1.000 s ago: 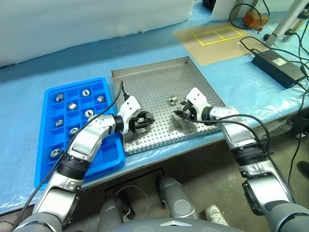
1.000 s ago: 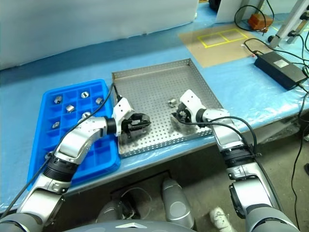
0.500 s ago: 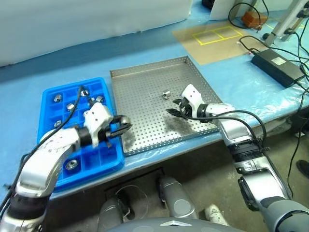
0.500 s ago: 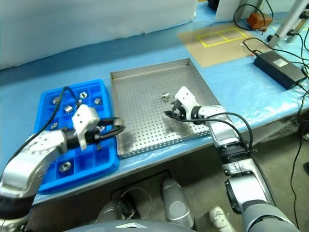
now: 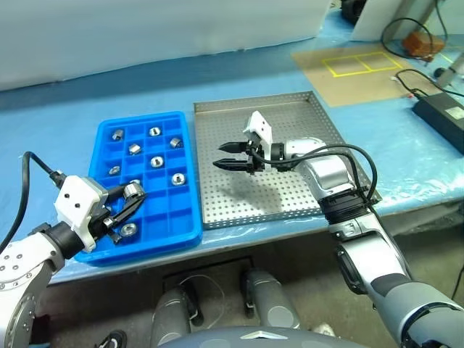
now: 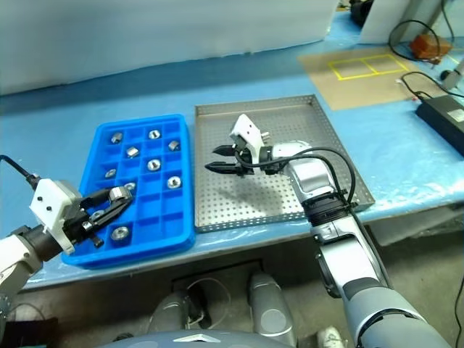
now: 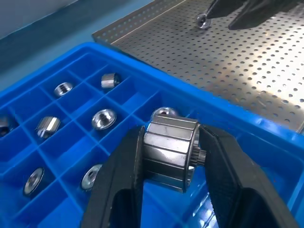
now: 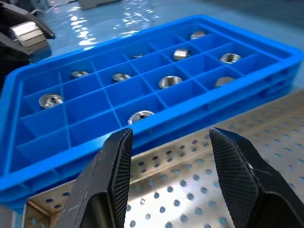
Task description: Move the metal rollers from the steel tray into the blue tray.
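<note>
- At the lower left of the left eye view my left gripper (image 5: pixel 125 205) is clenched on one metal roller (image 7: pixel 169 151), its two black fingers (image 7: pixel 121 183) pressing the flat ends of the cylinder; it hangs over the near edge of the blue tray (image 5: pixel 185 225)
- The blue tray sits left of centre, its grid of square compartments holding more metal rollers (image 5: pixel 156 161), one to a cell: two along the far end, others down the middle columns and one in a near cell just beside my left fingertips
- Right of it, touching or nearly touching along the long side, lies the steel tray (image 5: pixel 319 101), square and perforated, in the middle of the frame on the blue table cover (image 5: pixel 65 101)
- Over the steel tray's left half my right gripper (image 5: pixel 230 155) points toward the blue tray, its fingers parted with nothing between them, as the right wrist view shows
- The left wrist view shows one lone roller (image 7: pixel 203 20) lying on the steel tray's floor, close to my right fingertips
- At the far right a black power brick (image 5: pixel 440 114) and cables rest on the table cover
</note>
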Available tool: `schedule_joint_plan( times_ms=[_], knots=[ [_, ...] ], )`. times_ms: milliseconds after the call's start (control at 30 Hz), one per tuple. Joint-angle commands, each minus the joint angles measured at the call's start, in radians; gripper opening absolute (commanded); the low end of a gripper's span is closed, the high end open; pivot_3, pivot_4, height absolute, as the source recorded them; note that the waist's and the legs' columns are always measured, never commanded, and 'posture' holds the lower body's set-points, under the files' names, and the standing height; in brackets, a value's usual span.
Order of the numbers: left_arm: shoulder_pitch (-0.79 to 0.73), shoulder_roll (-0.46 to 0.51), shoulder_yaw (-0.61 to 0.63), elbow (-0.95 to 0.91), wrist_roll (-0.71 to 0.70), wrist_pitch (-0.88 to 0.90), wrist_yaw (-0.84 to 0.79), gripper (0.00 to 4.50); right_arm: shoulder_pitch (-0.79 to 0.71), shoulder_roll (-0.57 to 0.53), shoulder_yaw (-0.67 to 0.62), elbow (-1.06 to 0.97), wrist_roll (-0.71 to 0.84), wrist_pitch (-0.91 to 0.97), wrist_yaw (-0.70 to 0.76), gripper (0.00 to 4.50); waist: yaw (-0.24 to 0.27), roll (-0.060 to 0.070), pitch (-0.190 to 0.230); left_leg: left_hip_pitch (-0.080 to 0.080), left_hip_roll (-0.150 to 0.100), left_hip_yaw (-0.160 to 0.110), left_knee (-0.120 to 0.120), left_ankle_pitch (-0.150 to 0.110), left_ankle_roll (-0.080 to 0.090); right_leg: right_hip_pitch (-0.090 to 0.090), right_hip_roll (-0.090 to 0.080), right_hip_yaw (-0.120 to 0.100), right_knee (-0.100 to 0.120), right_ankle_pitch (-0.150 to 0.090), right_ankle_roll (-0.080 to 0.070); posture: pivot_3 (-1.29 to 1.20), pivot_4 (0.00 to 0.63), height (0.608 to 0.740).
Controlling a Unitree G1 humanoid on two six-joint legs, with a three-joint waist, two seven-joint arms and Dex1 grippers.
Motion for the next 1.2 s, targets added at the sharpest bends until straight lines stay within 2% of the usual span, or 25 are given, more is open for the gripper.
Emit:
schedule_joint_plan(
  times_ms=[33,167,267,333,600,967,1200],
  knots=[
    [-0.043,-0.021,-0.006,-0.035,0.002,-0.038,0.060,1.43,-0.042,0.009,0.011,-0.017,0.022,-0.025,0.049,2.62,0.026,0.000,0.000,0.000,0.000,0.000,0.000,0.000,0.000,0.000,0.000,0.000,0.000,0.000,0.000,-0.33,0.150,0.740],
    [0.010,-0.006,-0.017,-0.018,-0.002,-0.051,0.015,1.43,-0.046,0.007,0.016,-0.017,0.013,-0.031,0.065,2.62,0.067,0.000,0.000,0.002,0.000,0.002,-0.002,0.001,-0.001,0.000,0.000,0.002,0.001,0.000,0.000,-0.34,0.150,0.740],
    [0.056,0.008,-0.052,0.041,0.095,-0.138,0.009,1.43,-0.043,0.000,0.017,-0.015,0.009,-0.036,0.067,2.62,0.077,0.000,0.000,0.002,-0.001,0.004,-0.003,0.001,-0.001,-0.002,0.000,0.005,0.000,0.000,0.000,-0.34,0.150,0.740],
    [0.030,0.006,-0.088,0.089,0.147,-0.187,0.031,1.43,-0.034,-0.002,0.021,-0.026,0.007,-0.036,0.063,2.62,0.091,0.000,0.000,0.002,-0.001,0.005,-0.004,0.001,-0.002,-0.004,0.000,0.006,0.000,0.000,0.000,-0.35,0.150,0.740],
    [-0.129,-0.037,-0.181,0.210,0.203,-0.272,0.081,1.43,-0.016,-0.018,0.015,-0.048,0.005,-0.026,0.042,2.62,0.117,-0.001,-0.001,0.003,-0.001,0.007,-0.006,0.003,-0.004,-0.005,0.001,0.009,0.002,0.000,-0.001,-0.38,0.150,0.740],
    [-0.276,-0.004,-0.350,0.351,0.206,-0.220,0.005,1.43,0.004,-0.031,0.010,-0.081,0.009,-0.011,0.005,2.62,0.115,-0.001,-0.001,0.002,0.000,0.009,-0.008,0.003,-0.004,-0.008,0.002,0.010,0.002,0.001,-0.001,-0.43,0.150,0.740],
    [-0.301,-0.012,-0.373,0.398,0.213,-0.223,0.006,1.43,0.020,-0.043,0.004,-0.103,0.011,0.001,-0.018,2.62,0.115,-0.001,-0.001,0.003,0.000,0.009,-0.008,0.003,-0.005,-0.008,0.002,0.010,0.002,0.001,-0.001,-0.45,0.150,0.740]
  ],
)
